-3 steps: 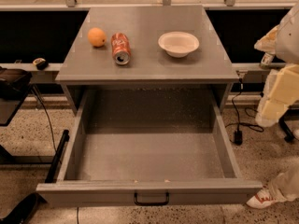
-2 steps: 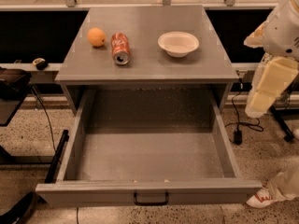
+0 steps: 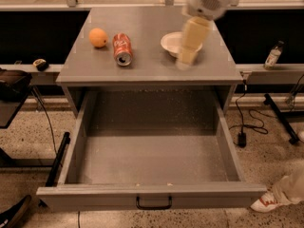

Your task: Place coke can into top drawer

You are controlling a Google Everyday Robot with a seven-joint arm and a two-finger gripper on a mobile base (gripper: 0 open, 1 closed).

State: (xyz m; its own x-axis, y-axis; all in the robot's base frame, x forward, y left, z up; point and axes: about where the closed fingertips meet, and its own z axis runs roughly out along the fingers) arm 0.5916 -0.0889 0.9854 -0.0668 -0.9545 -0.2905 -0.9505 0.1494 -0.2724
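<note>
The coke can (image 3: 122, 49) lies on its side on the grey cabinet top (image 3: 147, 63), silver end facing forward, just right of an orange (image 3: 98, 37). The top drawer (image 3: 151, 196) is pulled fully open below and holds nothing; its black handle (image 3: 154, 204) is at the front centre. My gripper (image 3: 184, 61) hangs from the cream arm over the right part of the cabinet top, in front of a white bowl, well to the right of the can.
A white bowl (image 3: 169, 41) sits on the cabinet top, partly hidden by the arm. A small bottle (image 3: 273, 55) stands on the right ledge. Cables (image 3: 251, 122) lie on the floor at right. A person's shoe (image 3: 266, 203) is at lower right.
The arm has swung from the right side of the cabinet leftward and now hangs over the cabinet top in front of the bowl. The can, orange and drawer have not moved.
</note>
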